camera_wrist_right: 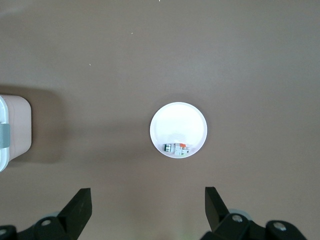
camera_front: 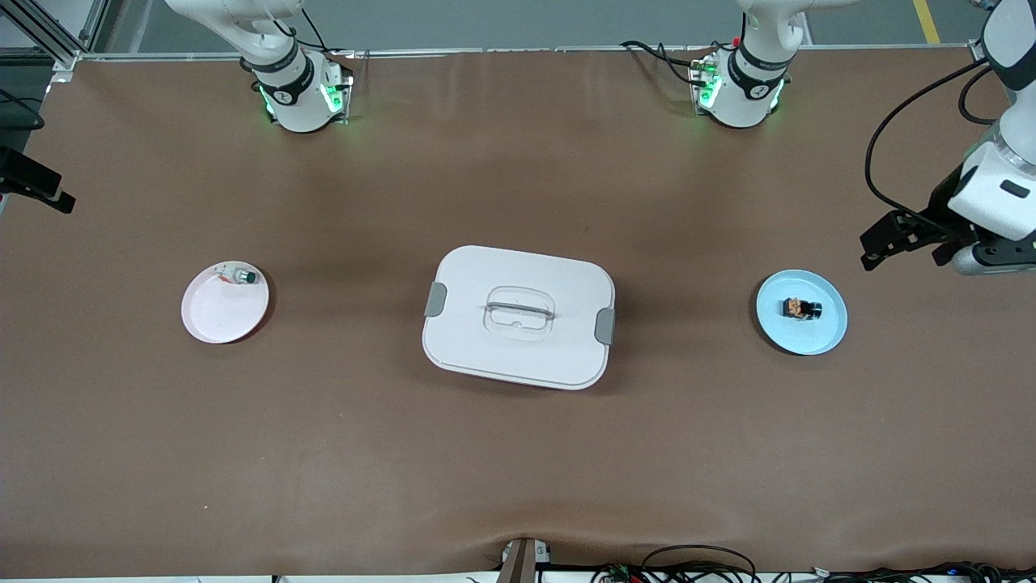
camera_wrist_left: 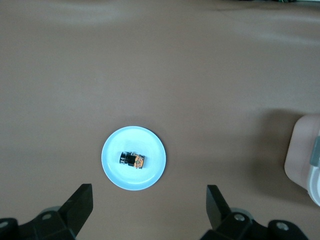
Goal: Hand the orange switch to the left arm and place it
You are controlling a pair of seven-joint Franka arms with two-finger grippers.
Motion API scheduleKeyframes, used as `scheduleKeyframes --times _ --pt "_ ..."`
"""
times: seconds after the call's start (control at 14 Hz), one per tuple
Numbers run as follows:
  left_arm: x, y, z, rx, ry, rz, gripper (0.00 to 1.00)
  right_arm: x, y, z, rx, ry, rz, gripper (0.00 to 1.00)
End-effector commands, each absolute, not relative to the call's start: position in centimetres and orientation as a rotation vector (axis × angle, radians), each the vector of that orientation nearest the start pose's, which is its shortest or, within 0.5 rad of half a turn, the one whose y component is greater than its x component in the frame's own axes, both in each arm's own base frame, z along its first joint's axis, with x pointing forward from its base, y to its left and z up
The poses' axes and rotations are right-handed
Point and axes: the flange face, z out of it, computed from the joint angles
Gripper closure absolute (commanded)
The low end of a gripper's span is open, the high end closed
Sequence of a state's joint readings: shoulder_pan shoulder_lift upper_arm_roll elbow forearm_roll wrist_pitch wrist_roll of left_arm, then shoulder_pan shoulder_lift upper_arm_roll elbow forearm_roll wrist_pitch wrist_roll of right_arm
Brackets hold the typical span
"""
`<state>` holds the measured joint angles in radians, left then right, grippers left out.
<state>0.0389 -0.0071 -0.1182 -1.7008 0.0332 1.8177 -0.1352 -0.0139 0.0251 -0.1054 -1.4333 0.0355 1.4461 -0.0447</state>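
The orange switch (camera_front: 800, 308) lies on its side on a small light-blue plate (camera_front: 825, 334) toward the left arm's end of the table. It also shows in the left wrist view (camera_wrist_left: 133, 160). My left gripper (camera_front: 906, 251) is open and empty, high over bare table beside that plate; its own view (camera_wrist_left: 148, 189) shows the plate (camera_wrist_left: 150, 174) far below. My right gripper (camera_wrist_right: 148, 192) is open and empty, high over the right arm's end of the table. The white box (camera_front: 477, 275) with grey clips sits closed in the middle of the table.
A pink plate (camera_front: 222, 317) toward the right arm's end holds a small silver-white part with a green cap (camera_front: 240, 277); both show in the right wrist view, plate (camera_wrist_right: 177, 125) and part (camera_wrist_right: 175, 148). The box's edge shows in both wrist views (camera_wrist_left: 305, 160) (camera_wrist_right: 12, 130).
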Motion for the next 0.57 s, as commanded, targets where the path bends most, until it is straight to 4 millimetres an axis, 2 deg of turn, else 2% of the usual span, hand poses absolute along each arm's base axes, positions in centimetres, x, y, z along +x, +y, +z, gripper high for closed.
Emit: scheduleKeyframes --times 0.0,0.14,0.5 --pt "55.3 -4.1 60.5 -3.131 -0.074 -0.153 0.0 54.1 -6.2 67.0 -3.102 0.133 -0.012 0.0" --pt "54.6 -4.1 61.5 -3.133 -0.077 -0.165 0.0 54.5 -5.6 66.9 -3.105 0.116 -0.035 0.0" --pt "52.9 -4.0 62.5 -3.147 -0.131 -0.156 0.0 54.4 -5.7 66.9 -3.105 0.118 -0.03 0.0"
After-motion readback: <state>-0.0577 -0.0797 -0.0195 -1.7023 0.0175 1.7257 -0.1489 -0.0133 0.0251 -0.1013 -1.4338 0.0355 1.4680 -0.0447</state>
